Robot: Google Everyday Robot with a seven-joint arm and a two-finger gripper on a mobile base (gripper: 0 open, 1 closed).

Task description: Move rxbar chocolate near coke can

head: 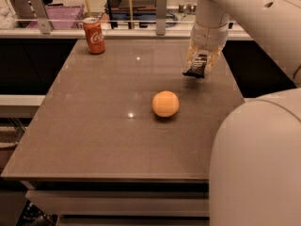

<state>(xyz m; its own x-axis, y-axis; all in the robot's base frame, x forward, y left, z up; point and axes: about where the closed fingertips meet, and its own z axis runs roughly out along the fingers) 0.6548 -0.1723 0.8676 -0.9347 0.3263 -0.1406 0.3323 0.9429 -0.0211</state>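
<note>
Rxbar chocolate (193,72), a small flat black bar, is clamped in the tool (199,66) above the brown tabletop (94,126), well apart from the red coke can (94,36).

One camera is covering it all, looking down at a slant from above the near edge of the table (94,140) and facing across to its far edge. It is sitting close enough that the table is filling most of the frame, with the robot's pale arm shell (258,164) crowding the table's near right corner. The gripper (200,66) is hanging above the table's far right part, clamping the rxbar chocolate (194,72).
</note>
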